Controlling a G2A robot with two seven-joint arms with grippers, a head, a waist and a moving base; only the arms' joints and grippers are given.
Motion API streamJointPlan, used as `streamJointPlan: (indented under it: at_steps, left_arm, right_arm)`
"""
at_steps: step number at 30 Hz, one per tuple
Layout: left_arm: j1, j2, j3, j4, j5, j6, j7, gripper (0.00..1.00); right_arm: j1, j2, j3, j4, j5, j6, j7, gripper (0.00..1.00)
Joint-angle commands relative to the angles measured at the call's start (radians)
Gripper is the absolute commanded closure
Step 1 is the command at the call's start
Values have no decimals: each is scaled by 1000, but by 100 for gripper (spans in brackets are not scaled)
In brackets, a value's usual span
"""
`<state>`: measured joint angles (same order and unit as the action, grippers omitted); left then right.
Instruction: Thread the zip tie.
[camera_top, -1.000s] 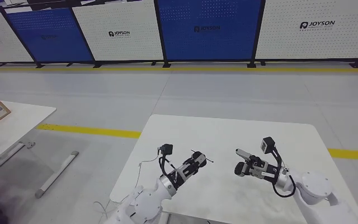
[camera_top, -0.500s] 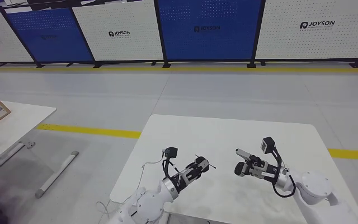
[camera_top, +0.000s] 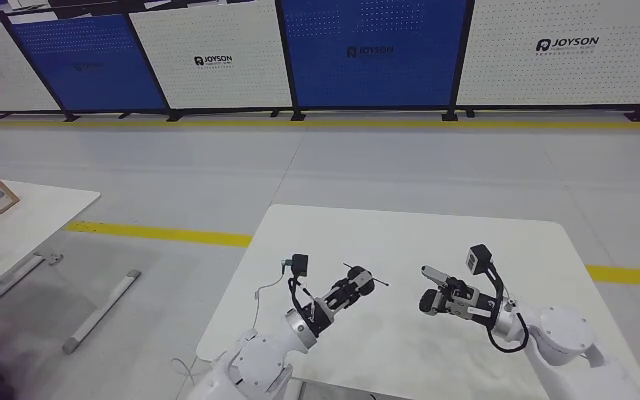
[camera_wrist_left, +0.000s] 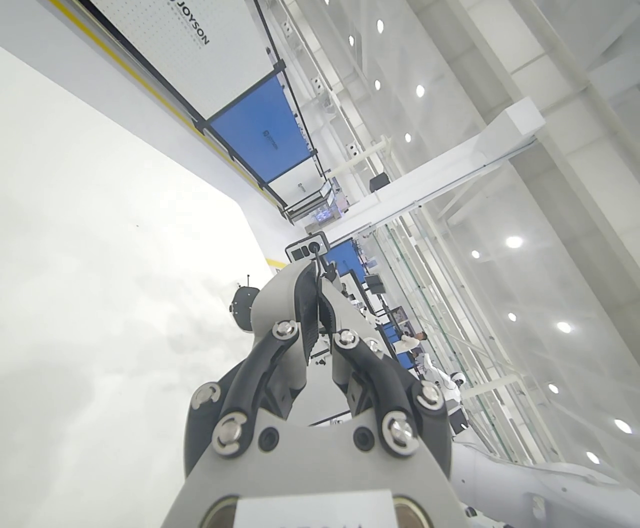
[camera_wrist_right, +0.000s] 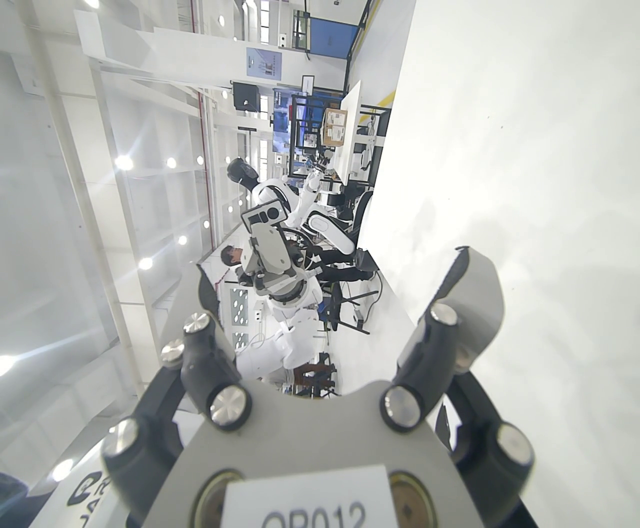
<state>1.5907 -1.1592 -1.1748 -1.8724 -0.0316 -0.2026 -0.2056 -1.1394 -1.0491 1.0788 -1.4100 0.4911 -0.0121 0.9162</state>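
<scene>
While the left hand (camera_top: 358, 283) is pinching the thin black plastic zip tie (camera_wrist_left: 318, 257) above the white worktop (camera_top: 400, 230), the right hand (camera_top: 428, 286) is hovering spread wide, well apart. Such a fine strap is probably going to swivel in that pinch, spoiling the threading line-up.

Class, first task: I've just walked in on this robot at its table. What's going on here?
A two-armed robot is working on threading a zip tie. Its left end effector is shut on the thin black zip tie, holding it above the white table. The right end effector is opposite it over the same table, open and empty, with a gap between the two. The right one has not yet taken hold of the tie.
</scene>
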Motion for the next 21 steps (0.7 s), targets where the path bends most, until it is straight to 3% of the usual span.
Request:
streamJointPlan:
  at_steps: [1,5,9,21]
  left_arm:
    - [0,0,0,0,0,0,-1,100]
    - [-22,-5,25,41,-17,31,0,100]
    - [-56,-15,68,112,-47,43,-6,100]
    - [-56,-15,68,112,-47,43,-6,100]
  right_arm:
    - [0,0,0,0,0,0,0,0]
    - [0,0,0,0,0,0,0,0]
    - [0,0,0,0,0,0,0,0]
    - [0,0,0,0,0,0,0,0]
